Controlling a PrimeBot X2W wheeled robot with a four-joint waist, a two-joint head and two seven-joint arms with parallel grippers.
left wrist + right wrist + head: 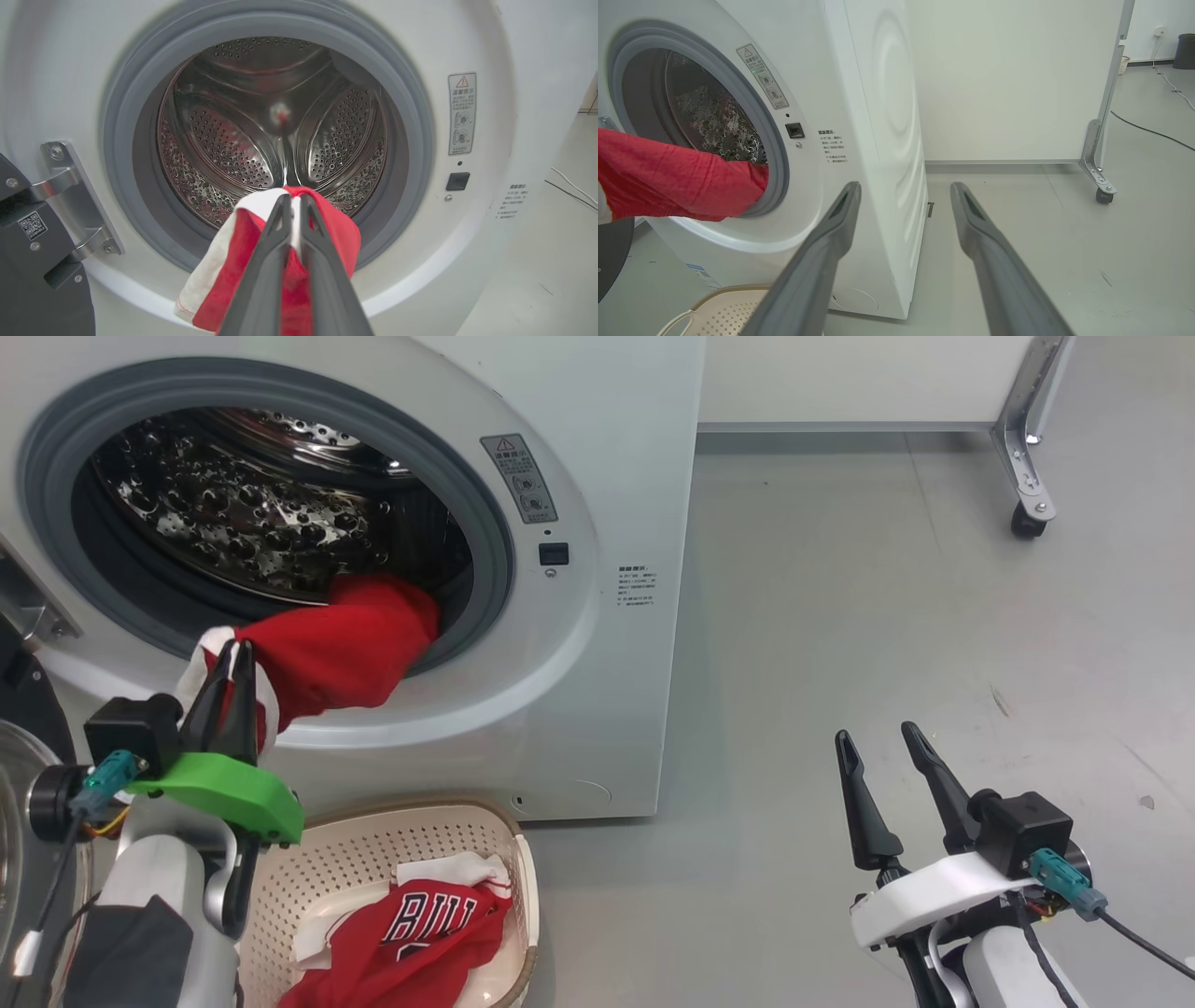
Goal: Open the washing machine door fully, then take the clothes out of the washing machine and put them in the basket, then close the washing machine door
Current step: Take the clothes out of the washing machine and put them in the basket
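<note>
door (28, 709) open | jersey (411, 933) in basket (373, 845) | left gripper (236, 653) clamped on red garment (345, 644) (half out of drum (243, 504)) | right gripper (878, 735) spread, empty | door-closing left

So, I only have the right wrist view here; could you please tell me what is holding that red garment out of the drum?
Observer: The left gripper is shut on the red garment, by its white-trimmed end.
Operator: Thank you. Is anything in the basket yet?
Observer: Yes, a red jersey with white lettering lies in the basket.
Operator: And what lies deeper in the drum?
Observer: The drum has a bare steel back wall; its floor behind the garment is hidden.
</note>
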